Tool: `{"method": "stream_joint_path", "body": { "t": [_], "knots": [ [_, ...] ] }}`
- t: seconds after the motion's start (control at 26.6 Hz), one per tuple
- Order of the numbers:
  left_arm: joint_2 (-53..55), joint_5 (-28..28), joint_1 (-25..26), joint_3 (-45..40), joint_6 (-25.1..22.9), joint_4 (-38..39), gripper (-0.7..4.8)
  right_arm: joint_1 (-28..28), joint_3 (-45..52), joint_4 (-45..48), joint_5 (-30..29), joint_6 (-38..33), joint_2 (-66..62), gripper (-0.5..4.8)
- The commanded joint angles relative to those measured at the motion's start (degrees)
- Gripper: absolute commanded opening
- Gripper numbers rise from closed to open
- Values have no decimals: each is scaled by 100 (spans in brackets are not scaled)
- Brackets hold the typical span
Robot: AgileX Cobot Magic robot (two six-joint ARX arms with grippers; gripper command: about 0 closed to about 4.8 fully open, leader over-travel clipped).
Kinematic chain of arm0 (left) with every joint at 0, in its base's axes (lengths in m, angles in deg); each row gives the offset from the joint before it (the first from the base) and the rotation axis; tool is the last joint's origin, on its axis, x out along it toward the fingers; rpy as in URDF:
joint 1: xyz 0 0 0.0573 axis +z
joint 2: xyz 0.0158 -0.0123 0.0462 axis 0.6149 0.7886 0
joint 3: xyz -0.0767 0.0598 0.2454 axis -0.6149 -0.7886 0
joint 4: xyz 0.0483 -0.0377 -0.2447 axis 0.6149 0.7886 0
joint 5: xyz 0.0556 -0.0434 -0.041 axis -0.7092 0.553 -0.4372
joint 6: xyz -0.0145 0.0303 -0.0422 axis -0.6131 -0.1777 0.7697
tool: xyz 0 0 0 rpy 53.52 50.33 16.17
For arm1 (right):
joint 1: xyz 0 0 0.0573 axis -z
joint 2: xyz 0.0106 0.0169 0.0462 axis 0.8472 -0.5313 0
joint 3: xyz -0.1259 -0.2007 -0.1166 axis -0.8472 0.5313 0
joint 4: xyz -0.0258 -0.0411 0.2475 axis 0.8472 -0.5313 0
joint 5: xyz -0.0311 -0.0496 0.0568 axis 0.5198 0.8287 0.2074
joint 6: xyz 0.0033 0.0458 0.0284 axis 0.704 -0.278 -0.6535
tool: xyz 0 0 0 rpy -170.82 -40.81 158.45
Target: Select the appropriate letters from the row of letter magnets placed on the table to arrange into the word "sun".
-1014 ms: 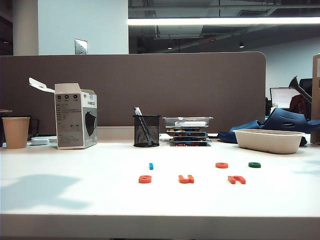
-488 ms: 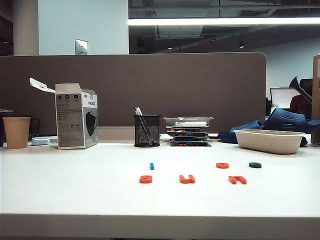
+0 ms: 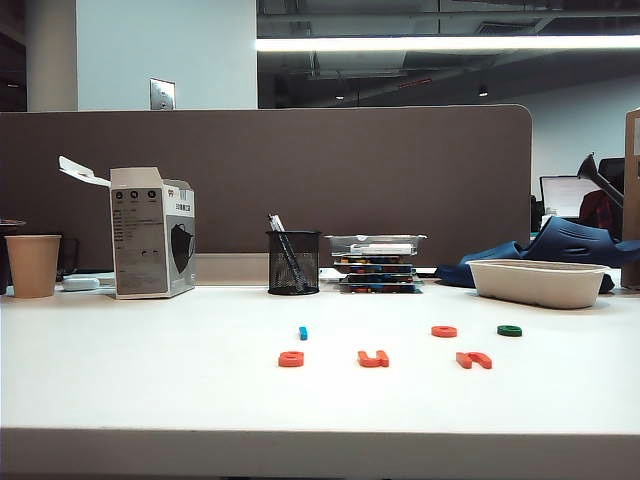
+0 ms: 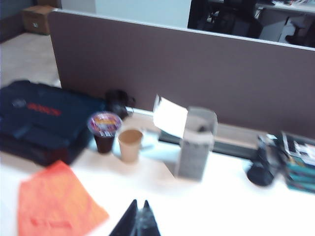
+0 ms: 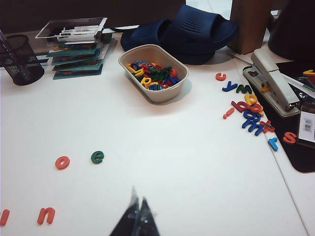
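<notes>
Am seeing left gripper (image 4: 139, 219) hanging shut, empty, over table's (image 3: 140, 380) left end. Right gripper (image 5: 138, 219) hanging shut, empty. "s" (image 3: 291, 358), "u" (image 3: 373, 358), "n" (image 3: 474, 360) lying near front edge.

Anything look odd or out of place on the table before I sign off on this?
Mostly tidy. The letters sit in an unevenly spaced near line, the n slightly askew. Loose magnets lie scattered beside the stapler, outside the tray. Left gripper and right gripper are shut, holding nothing.

Exterior faces table (image 3: 150, 390) low; wrists overlook it.
</notes>
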Motion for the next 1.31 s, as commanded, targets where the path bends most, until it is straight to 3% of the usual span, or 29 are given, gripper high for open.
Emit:
{"method": "stream_joint_path", "body": {
  "t": [0.04, 0.3, 0.49, 0.9, 1.01, 1.31],
  "knots": [
    [-951, 59, -2, -804, 125, -79, -5, -7, 404, 122, -321, -2, 702, -3],
    [-2509, 328, 7, -2120, 66, -216, -5, -7, 645, 262, -1215, 114, 1239, -3],
    [-3497, 380, -282, -2896, 105, -238, -5, 0, 728, 411, -994, 131, 1237, -2],
    [-4439, 433, -568, -3790, 175, -708, -5, -7, 2022, 2422, -1003, 417, 1539, -2],
    [-4439, 437, -557, -4201, 232, -1204, -5, -4, 2415, 2756, -962, 535, 1644, -2],
    [-4439, 402, -560, -6140, 175, -3475, -5, -9, 3359, 3816, -699, 715, 1644, -2]
  ]
}}
